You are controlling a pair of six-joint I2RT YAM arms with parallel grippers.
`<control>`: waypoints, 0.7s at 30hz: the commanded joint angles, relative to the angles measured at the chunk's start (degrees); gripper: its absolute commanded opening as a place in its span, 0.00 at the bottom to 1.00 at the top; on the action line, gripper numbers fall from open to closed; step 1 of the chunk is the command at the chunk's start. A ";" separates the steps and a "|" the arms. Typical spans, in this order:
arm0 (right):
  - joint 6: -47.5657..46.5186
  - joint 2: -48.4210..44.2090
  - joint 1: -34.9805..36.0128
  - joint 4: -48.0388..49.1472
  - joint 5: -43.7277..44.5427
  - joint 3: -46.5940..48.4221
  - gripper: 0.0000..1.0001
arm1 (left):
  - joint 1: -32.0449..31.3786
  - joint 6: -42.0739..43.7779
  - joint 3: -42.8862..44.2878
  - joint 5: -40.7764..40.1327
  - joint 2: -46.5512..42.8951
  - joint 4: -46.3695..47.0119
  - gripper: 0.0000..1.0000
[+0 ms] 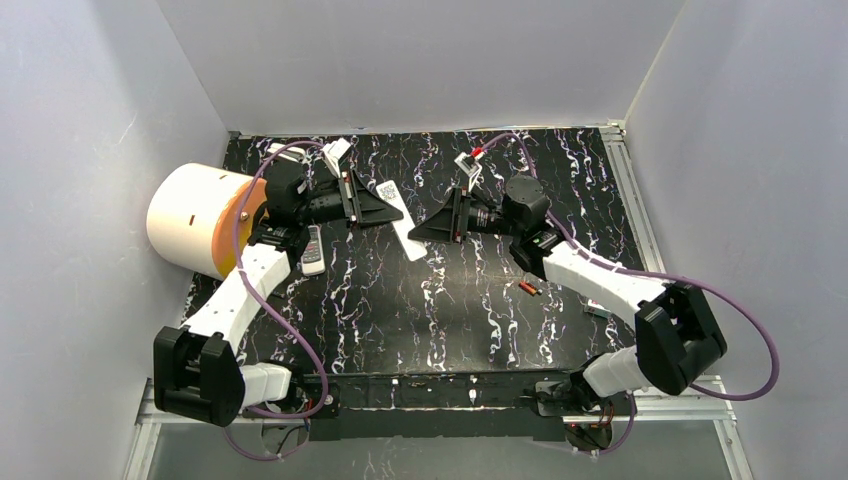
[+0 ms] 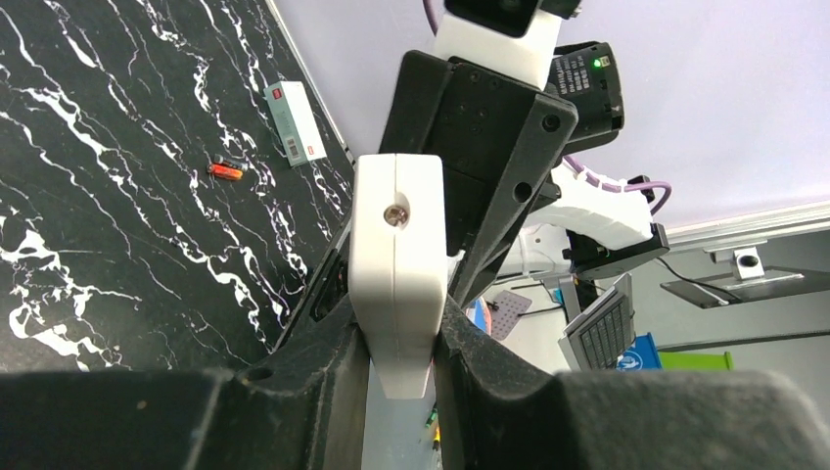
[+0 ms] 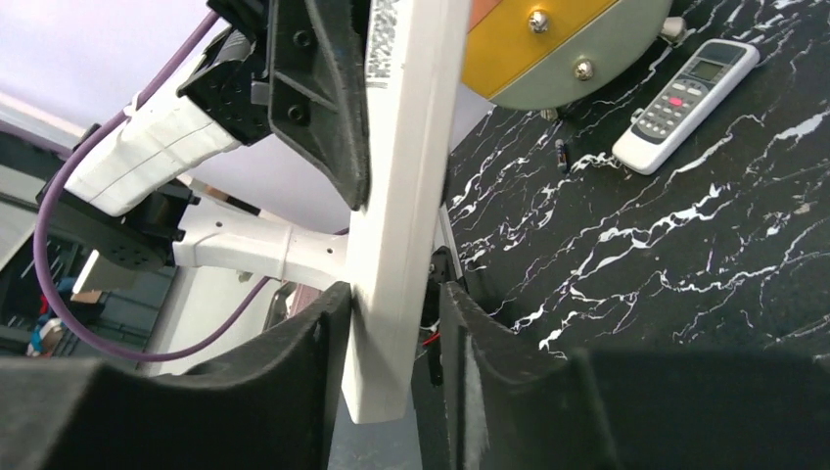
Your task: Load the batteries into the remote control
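A white remote control (image 1: 412, 245) is held off the table between both arms. My left gripper (image 1: 392, 212) is shut on one end of it; in the left wrist view the remote control (image 2: 396, 255) is pinched between both pads of that gripper (image 2: 399, 328). My right gripper (image 1: 418, 230) straddles the other end. In the right wrist view one pad touches the remote control (image 3: 406, 196), while a gap shows at the other pad, so the right gripper (image 3: 391, 308) is open. One orange-red battery (image 1: 528, 288) lies on the table near the right forearm, and the left wrist view shows this battery (image 2: 225, 171) too.
A second white remote (image 1: 314, 250) lies by the left arm and shows in the right wrist view as a remote (image 3: 685, 103) with its buttons up. A big white and orange cylinder (image 1: 195, 220) lies at the left wall. A small white box (image 2: 294, 122) sits near the right table edge.
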 commanded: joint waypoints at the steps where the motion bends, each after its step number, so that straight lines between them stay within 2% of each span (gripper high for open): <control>1: 4.72 1.31 -0.04 9.41 -3.35 0.42 0.40 | 0.21 -0.19 -0.06 2.68 -2.40 0.48 0.00; 4: 9.44 2.64 0.00 14.54 -3.49 -0.73 0.23 | 0.20 -0.55 -0.31 2.19 -2.17 0.29 0.00; 5: 10.95 3.02 -0.03 16.36 -3.12 -1.01 0.20 | 0.20 -0.50 -0.24 1.89 -2.01 -0.15 0.03; 7: 13.48 3.97 -0.05 18.62 -2.93 -1.40 0.13 | 0.20 0.16 -0.19 0.50 -1.76 -1.80 0.13; 10: 14.78 4.49 -0.08 18.18 -1.05 -1.73 0.06 | 0.25 2.89 0.08 -3.35 -1.87 -6.71 0.41; 11: 14.53 4.33 -0.10 17.12 0.23 -1.98 0.05 | 0.22 4.42 0.26 -4.96 -1.84 -9.21 0.46; 13: 12.85 3.80 -0.63 13.28 3.20 -2.36 0.05 | 0.21 8.50 1.72 -9.49 -1.55 -16.26 0.64; 15: 10.19 3.29 -1.73 7.64 6.34 -2.46 0.04 | 0.22 14.57 4.03 -14.88 -0.84 -26.48 0.76; 17: 8.41 3.27 -3.34 2.99 9.56 -2.90 0.04 | 0.43 17.52 4.94 -18.93 -0.38 -32.09 0.89; 19: 5.30 4.02 -5.33 -3.98 12.85 -2.63 0.04 | 0.69 19.19 4.81 -23.28 -0.34 -35.32 0.97; 21: 2.09 5.63 -7.63 -10.77 15.86 -2.27 0.04 | 1.10 20.27 4.67 -26.22 -0.29 -37.79 0.99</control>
